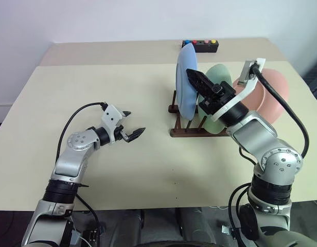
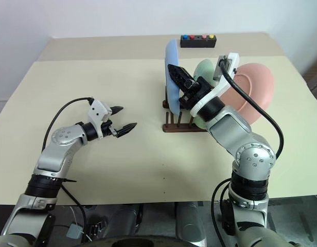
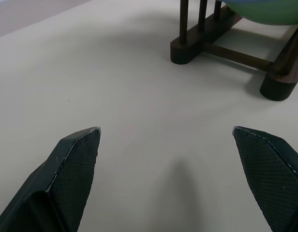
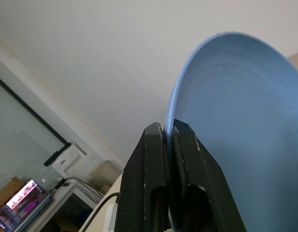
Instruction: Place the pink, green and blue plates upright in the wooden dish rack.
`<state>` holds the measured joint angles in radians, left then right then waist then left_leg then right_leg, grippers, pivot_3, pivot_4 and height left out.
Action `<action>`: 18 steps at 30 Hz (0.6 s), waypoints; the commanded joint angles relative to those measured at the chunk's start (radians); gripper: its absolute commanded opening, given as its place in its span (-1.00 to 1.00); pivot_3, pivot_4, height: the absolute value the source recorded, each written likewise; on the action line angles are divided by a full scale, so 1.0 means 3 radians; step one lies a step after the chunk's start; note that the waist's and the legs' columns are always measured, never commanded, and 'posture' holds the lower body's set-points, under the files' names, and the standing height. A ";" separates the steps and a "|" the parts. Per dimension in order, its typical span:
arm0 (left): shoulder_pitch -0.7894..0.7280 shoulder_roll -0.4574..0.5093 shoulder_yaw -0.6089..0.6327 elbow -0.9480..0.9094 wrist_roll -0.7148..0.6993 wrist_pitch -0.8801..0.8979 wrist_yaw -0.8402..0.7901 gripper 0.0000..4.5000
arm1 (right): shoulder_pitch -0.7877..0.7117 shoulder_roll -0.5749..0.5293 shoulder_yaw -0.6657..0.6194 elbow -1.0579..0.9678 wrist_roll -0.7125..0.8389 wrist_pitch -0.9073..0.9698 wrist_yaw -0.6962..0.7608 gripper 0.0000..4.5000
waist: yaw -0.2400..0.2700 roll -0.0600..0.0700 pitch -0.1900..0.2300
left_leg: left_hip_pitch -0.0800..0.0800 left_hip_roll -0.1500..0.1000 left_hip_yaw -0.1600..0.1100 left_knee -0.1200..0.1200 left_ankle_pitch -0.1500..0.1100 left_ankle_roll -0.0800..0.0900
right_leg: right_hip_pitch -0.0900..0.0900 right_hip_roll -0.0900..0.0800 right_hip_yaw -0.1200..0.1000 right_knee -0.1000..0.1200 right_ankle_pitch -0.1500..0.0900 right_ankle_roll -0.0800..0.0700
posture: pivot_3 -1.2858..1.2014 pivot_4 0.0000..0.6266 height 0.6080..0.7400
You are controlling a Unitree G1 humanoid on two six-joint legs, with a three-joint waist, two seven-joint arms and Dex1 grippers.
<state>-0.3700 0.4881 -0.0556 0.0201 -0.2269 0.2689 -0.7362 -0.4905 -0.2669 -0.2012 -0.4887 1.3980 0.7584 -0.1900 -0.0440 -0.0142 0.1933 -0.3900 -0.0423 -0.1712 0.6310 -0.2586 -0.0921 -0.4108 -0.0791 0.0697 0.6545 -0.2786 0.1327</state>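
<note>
Right hand is clamped on the rim of the blue plate, its two fingers pressed flat either side of the edge. It reaches in from the robot's right, crossing in front of the green plate. Blue plate stands upright on edge at the left end of the rack, its lower rim down among the pegs; whether it is fully seated cannot be told.

Green plate stands just beside it, to the right, also on edge in the rack and partly hidden by the right arm. Pink plate is farther right again, behind that arm, tilted with its underside toward the camera; its lower part is hidden, so whether it rests in the rack or on the table cannot be told.

Left hand is wide open and holds nothing. It hangs low over the table, well to the left of the rack, pointing toward the rack's near end, which appears in the left wrist view with the green plate's bottom edge.

Black box with coloured buttons sits at the far edge of the table, behind the rack.
</note>
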 commanded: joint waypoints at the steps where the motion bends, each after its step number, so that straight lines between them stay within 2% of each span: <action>1: -0.0063 0.0003 0.0019 -0.0086 0.0019 -0.0035 0.0002 1.00 | 0.0018 -0.0033 0.0022 -0.0147 0.0099 -0.0050 -0.0083 -1.00 | 0.0000 0.0000 0.0000 | 0.0000 0.0000 0.0000 0.0000 0.0000 0.0000 | 0.0000 0.0000 0.0000 0.0000 0.0000 0.0000 | 0.03 -0.52 1.00; 4: -0.0065 0.0002 0.0014 -0.0088 0.0022 -0.0033 0.0000 1.00 | -0.0013 -0.0049 0.0046 -0.0197 0.0159 -0.0064 -0.0205 -0.61 | 0.0000 0.0000 0.0000 | 0.0000 0.0000 0.0000 0.0000 0.0000 0.0000 | 0.0000 0.0000 0.0000 0.0000 0.0000 0.0000 | 0.03 -0.52 1.00; 8: -0.0072 -0.0003 0.0002 -0.0083 0.0023 -0.0030 -0.0003 1.00 | -0.0205 -0.0063 0.0121 -0.0162 0.0178 -0.0072 -0.0391 0.25 | -0.0003 0.0001 0.0000 | 0.0000 0.0000 0.0000 0.0000 0.0000 0.0000 | -0.0001 0.0000 0.0000 0.0000 0.0000 0.0000 | 0.03 -0.52 1.00; 18: -0.0079 -0.0022 -0.0016 -0.0074 0.0022 -0.0025 0.0004 1.00 | -0.0164 -0.0271 0.0089 -0.0129 0.0233 -0.0036 -0.0441 0.25 | 0.0002 0.0001 0.0001 | -0.0001 0.0000 0.0000 -0.0001 0.0000 0.0000 | 0.0000 0.0000 0.0000 -0.0002 0.0000 0.0000 | 0.03 -0.52 1.00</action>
<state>-0.3826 0.4817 -0.0639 0.0201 -0.2260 0.2697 -0.7362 -0.5376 -0.3385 -0.1622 -0.5009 1.4406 0.7546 -0.3201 -0.0435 -0.0139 0.1935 -0.3901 -0.0422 -0.1713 0.6306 -0.2586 -0.0921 -0.4109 -0.0790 0.0697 0.6539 -0.2786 0.1327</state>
